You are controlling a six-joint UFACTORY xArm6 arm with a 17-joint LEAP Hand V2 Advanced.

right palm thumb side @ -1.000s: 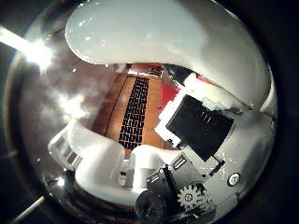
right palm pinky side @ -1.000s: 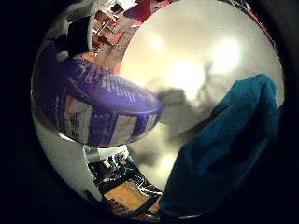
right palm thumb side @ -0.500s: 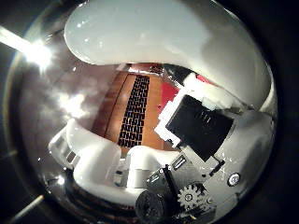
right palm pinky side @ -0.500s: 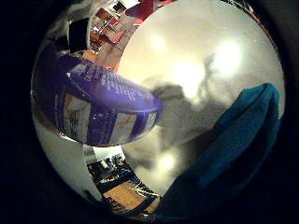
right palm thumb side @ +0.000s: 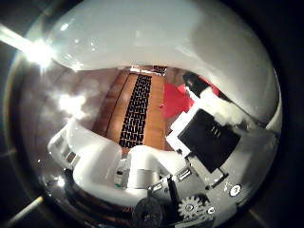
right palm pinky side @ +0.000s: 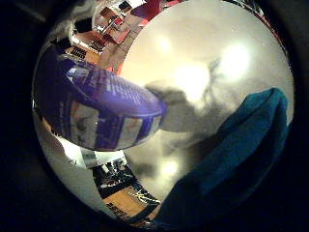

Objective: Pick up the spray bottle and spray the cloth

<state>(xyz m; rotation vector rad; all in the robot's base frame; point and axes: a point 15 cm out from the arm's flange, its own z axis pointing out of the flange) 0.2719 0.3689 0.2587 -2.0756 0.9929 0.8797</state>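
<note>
Purple-labelled spray bottle (right palm pinky side: 101,113) close to palm, teal cloth (right palm pinky side: 236,159) (rumpled) on glossy table (right palm pinky side: 193,58)

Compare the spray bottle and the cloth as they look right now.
The spray bottle is rigid, purple-labelled and fills much of the view, close to the palm; the cloth is soft, plain teal and lies rumpled on the white table. The bottle is off the table, the cloth on it.

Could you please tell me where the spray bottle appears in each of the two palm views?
Little finger side view: spray bottle, its purple-labelled body close to the palm, above the table, beside the teal cloth.
Thumb side view: its white body close, the hand curled round it.
Shared landmark: the bottle itself.
</note>
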